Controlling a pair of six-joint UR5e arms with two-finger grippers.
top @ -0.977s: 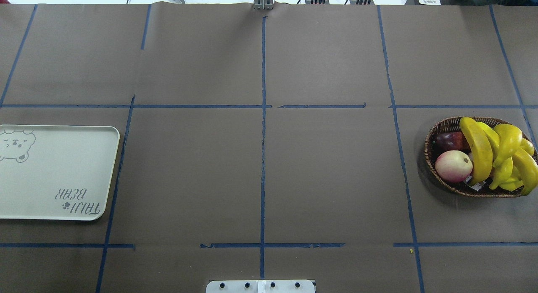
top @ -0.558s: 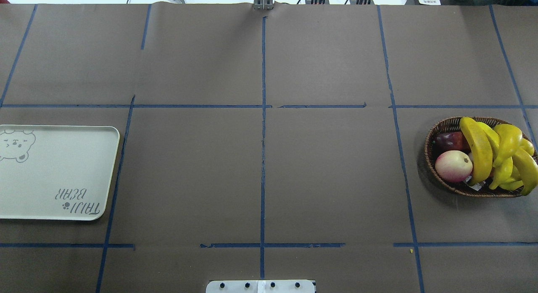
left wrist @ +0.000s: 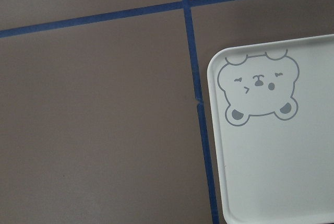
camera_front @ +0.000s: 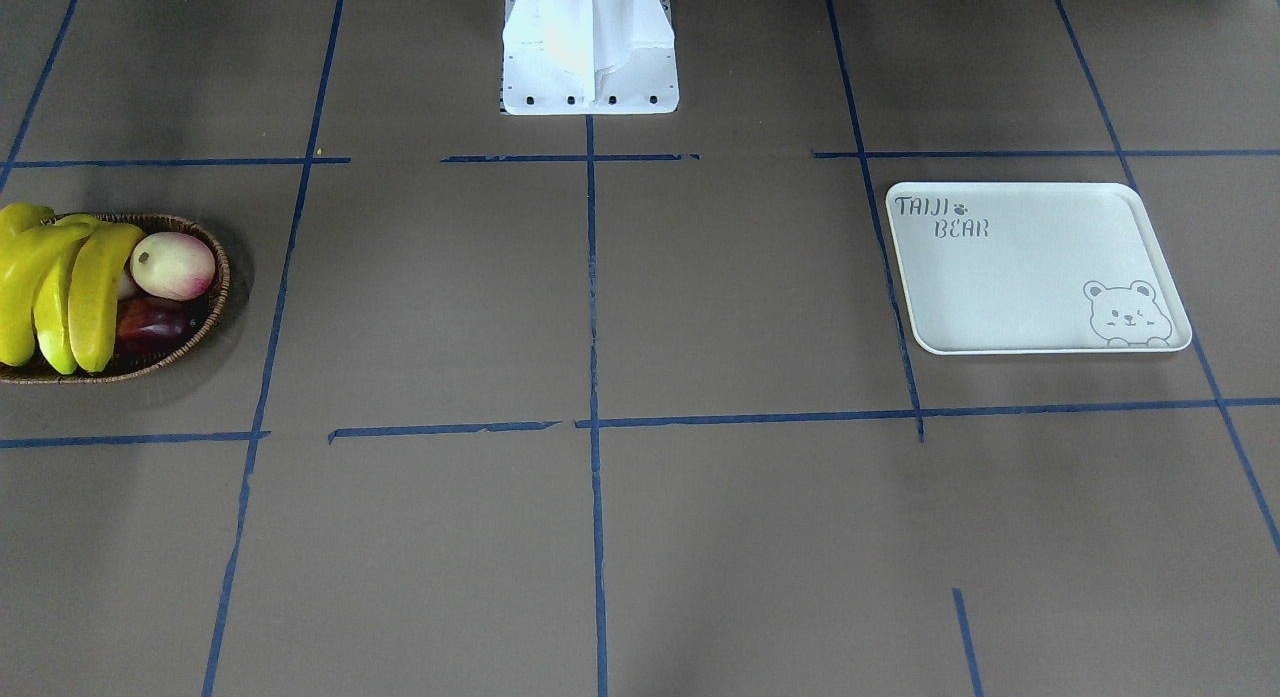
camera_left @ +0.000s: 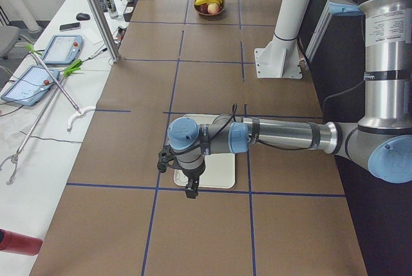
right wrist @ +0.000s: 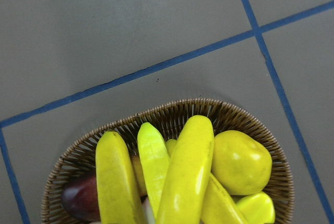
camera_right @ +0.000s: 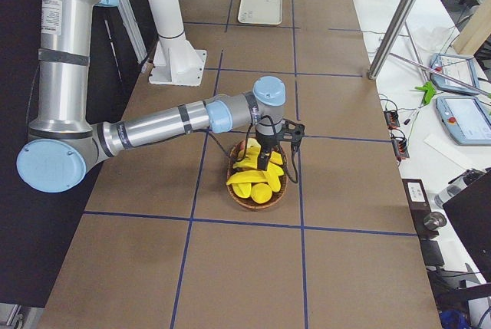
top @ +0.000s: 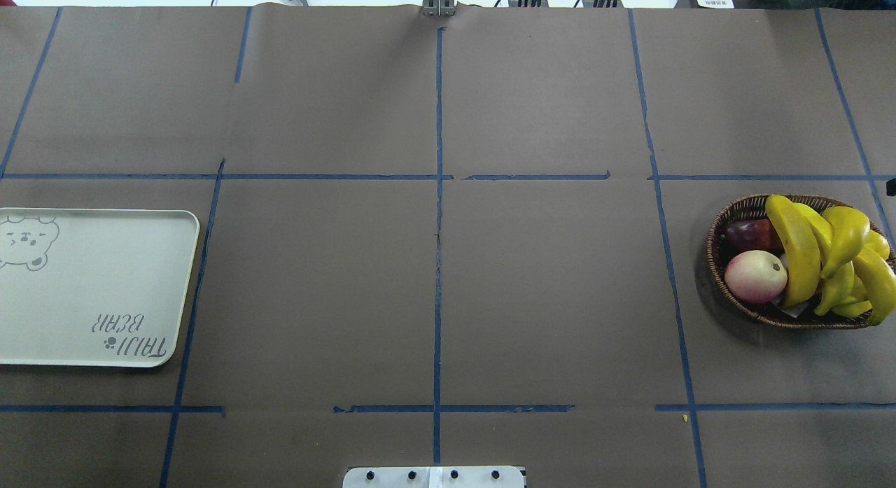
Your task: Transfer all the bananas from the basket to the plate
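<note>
- Right end effector (camera_right: 270,156) hovers over the basket (right wrist: 172,113); I cannot tell how its jaws stand.
- Drop straight onto the top banana (right wrist: 188,172) beneath it, pinching mid-length across its width.

plate (top: 105,278) clipped by overhead edge, left hand (camera_left: 188,186) and right hand (camera_right: 278,149) grip unreadable

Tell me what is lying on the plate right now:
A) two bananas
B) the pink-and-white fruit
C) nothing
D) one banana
C: in the overhead view the plate is bare, and the bananas are in the basket at the far side of the table.
</note>
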